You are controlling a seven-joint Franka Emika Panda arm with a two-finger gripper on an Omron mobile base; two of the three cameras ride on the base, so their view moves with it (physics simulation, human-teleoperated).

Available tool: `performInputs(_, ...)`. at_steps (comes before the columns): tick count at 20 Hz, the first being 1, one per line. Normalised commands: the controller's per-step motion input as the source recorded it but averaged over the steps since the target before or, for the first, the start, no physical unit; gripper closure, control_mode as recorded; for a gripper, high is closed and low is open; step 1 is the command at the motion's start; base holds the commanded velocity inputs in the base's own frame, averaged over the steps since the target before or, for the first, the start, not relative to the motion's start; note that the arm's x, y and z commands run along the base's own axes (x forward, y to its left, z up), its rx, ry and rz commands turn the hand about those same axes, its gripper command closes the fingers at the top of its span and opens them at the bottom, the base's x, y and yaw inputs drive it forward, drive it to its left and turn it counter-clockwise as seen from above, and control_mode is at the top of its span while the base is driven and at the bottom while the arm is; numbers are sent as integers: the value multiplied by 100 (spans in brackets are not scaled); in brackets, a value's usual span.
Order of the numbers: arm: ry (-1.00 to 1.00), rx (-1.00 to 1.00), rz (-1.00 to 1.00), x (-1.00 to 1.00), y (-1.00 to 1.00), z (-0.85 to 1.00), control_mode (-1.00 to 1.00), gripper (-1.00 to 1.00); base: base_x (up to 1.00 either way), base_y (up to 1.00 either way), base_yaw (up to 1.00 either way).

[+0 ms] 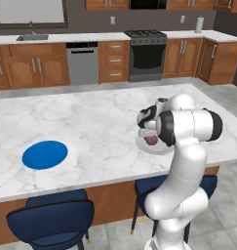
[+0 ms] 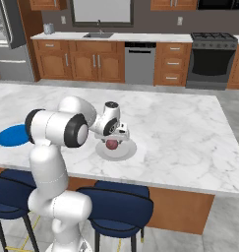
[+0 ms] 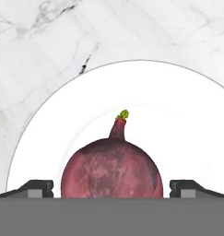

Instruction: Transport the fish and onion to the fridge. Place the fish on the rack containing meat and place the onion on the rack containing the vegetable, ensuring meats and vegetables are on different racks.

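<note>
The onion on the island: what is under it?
The onion sits on a white plate, which lies on the marble island counter. The plate's centre beneath the onion is covered, so nothing can be told there.

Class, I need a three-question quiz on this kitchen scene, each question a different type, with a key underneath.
1. True or false: the onion lies on a white plate.
2. The claw is: A) open, a tip either side of the onion; B) shut above it; C) lifting it.
3. What colour is the other plate on the marble island?

Key: 1 true; 2 A; 3 blue.
</note>
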Motion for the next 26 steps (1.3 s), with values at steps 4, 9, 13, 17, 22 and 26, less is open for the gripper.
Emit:
performInputs(4, 8, 0, 0, 0, -2, -3, -100, -100, 0, 0, 0)
performInputs(9, 7, 0, 0, -5, -7, -4, -100, -100, 0, 0, 0)
performInputs(13, 3, 0, 0, -1, -1, -14, -100, -100, 0, 0, 0)
performInputs(17, 2, 5, 0, -2, 0, -24, -100, -100, 0, 0, 0)
performInputs(22, 0, 6, 0, -5, 0, -32, -100, -100, 0, 0, 0)
performInputs(26, 0, 4, 0, -2, 1, -38, -100, 100, 0, 0, 0)
